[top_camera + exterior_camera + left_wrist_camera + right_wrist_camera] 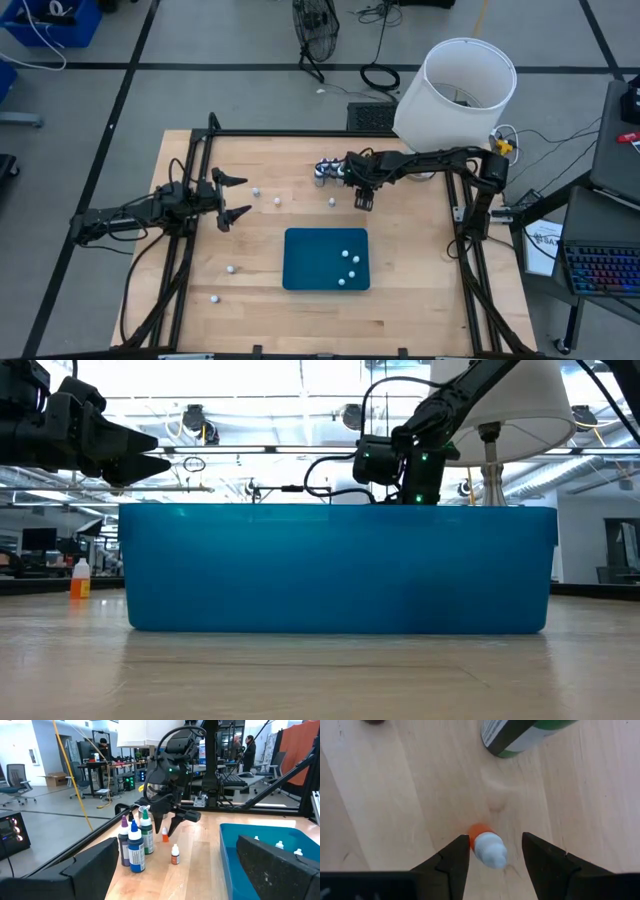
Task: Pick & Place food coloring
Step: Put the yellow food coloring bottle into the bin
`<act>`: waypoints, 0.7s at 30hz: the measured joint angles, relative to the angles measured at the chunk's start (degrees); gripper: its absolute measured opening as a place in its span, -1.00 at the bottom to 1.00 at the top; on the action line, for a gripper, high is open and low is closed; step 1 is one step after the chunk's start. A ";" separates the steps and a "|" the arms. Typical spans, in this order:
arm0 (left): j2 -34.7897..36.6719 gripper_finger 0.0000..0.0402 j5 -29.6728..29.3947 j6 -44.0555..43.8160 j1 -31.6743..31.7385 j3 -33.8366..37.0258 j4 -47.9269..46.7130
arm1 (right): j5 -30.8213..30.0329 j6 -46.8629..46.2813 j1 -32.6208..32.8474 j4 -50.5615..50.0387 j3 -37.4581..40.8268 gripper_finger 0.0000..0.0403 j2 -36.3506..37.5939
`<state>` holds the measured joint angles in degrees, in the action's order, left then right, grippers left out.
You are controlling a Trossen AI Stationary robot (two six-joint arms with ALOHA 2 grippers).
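Note:
The food coloring bottles are tiny, with white caps; the ones I see close up have orange bodies. Several lie in the teal tray (300,265). Others stand loose on the table, for example at bottle (257,190) and bottle (230,269). My right gripper (495,855) points down at the table's far side, open, with its fingers on either side of one upright orange bottle (487,847); that bottle (164,835) also shows in the left wrist view. My left gripper (233,197) hovers open over the table's left part, touching nothing.
Four taller dye bottles (134,845) stand close beside my right gripper, toward the far edge. Another tiny bottle (175,855) stands just near of it. A white lampshade (458,90) sits at the far right corner. Black frame rails (190,170) run along the table's sides.

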<state>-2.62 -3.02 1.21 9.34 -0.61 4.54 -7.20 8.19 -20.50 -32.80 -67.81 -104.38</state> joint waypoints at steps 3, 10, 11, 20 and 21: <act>-0.01 0.99 0.00 0.00 -0.01 0.00 0.00 | 0.00 0.02 -0.12 -0.12 0.00 -0.25 0.00; -0.01 0.99 0.00 0.00 -0.01 0.00 0.00 | 0.02 1.52 -0.03 -0.08 -0.02 -0.76 0.08; -0.01 0.99 0.00 0.00 -0.01 -0.01 0.00 | 0.01 1.75 0.16 -0.04 -0.02 -0.77 0.09; -0.01 0.99 0.01 0.00 -0.01 -0.01 0.00 | -0.10 1.51 3.73 -0.96 0.00 -0.77 2.52; -0.01 0.99 0.00 0.00 0.00 -0.01 0.00 | -0.11 1.05 4.48 -1.30 0.00 -0.77 3.45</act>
<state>-2.63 -3.02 1.21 9.34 -0.62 4.54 -7.31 9.24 -16.02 -34.10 -67.81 -100.93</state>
